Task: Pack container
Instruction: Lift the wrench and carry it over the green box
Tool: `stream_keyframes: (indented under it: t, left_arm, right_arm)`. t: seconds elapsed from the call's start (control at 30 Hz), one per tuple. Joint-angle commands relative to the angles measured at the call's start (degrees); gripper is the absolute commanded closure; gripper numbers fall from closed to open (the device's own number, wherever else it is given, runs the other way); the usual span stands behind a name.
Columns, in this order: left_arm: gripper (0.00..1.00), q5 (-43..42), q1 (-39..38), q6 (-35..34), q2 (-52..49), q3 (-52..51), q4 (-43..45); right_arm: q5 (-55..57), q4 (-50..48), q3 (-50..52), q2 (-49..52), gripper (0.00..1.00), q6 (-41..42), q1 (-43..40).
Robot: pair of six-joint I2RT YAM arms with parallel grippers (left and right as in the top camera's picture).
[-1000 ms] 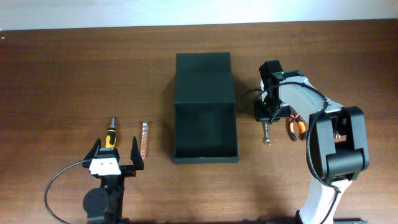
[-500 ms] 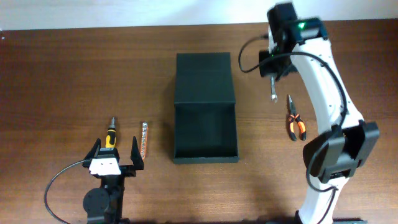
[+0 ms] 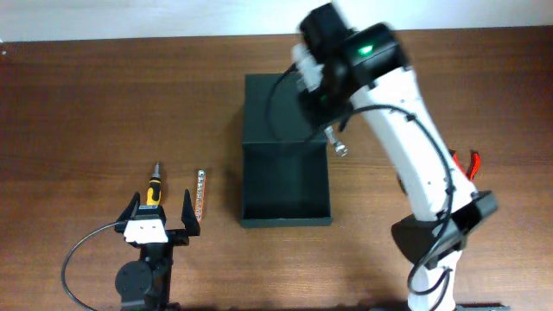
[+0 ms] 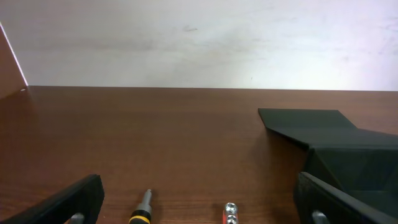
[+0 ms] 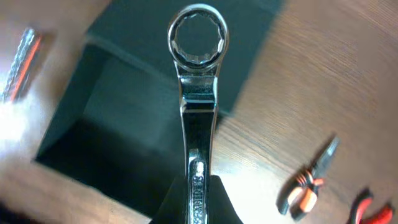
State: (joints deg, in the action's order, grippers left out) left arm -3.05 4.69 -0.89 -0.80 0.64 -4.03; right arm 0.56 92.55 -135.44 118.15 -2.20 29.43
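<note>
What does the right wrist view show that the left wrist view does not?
Only the right wrist view: a wrench gripped by the right gripper over the container, and pliers lying on the table. Only the left wrist view: the open left gripper, a screwdriver and the wall. Both: the container, the bit strip and the table.

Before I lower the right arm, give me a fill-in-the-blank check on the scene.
The right gripper is shut on a ____. The lid of the container lies ____. The orange-handled ____ rest on the table, outside the container. The left gripper stands open near the yellow-handled ____.
Missing: wrench, open, pliers, screwdriver.
</note>
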Motion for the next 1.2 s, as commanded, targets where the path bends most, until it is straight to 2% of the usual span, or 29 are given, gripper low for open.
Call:
stream_keyframes:
  t: [0.0, 0.1, 0.4, 0.63, 0.87, 1.17]
  left_arm:
    - [0.01, -0.6, 0.3, 0.3, 0.4, -0.1, -0.3]
    - [0.01, -0.6, 0.3, 0.3, 0.4, -0.1, -0.3]
    - [0.01, -0.6, 0.3, 0.3, 0.4, -0.1, -0.3]
    - [0.01, -0.6, 0.3, 0.3, 0.4, -0.1, -0.3]
    - [0.01, -0.6, 0.3, 0.3, 0.4, -0.1, -0.3]
    - [0.01, -0.6, 0.3, 0.3, 0.4, -0.1, -0.3]
  right_arm:
    - [-0.1, -1.1, 3.6, -0.5, 0.96, -7.1, 3.5]
    - [0.0, -2.9, 7.7, -0.5, 0.96, -9.9, 5.9]
    - [-1.1, -10.4, 21.0, -0.5, 0.96, -9.9, 7.4]
    - [-7.8, -13.0, 23.2, -0.5, 0.96, -11.6, 7.4]
    - [-8.1, -14.7, 24.1, -0.3, 0.96, -14.4, 7.8]
    - [-7.4, -21.0, 31.4, -0.2, 0.96, -16.0, 7.7]
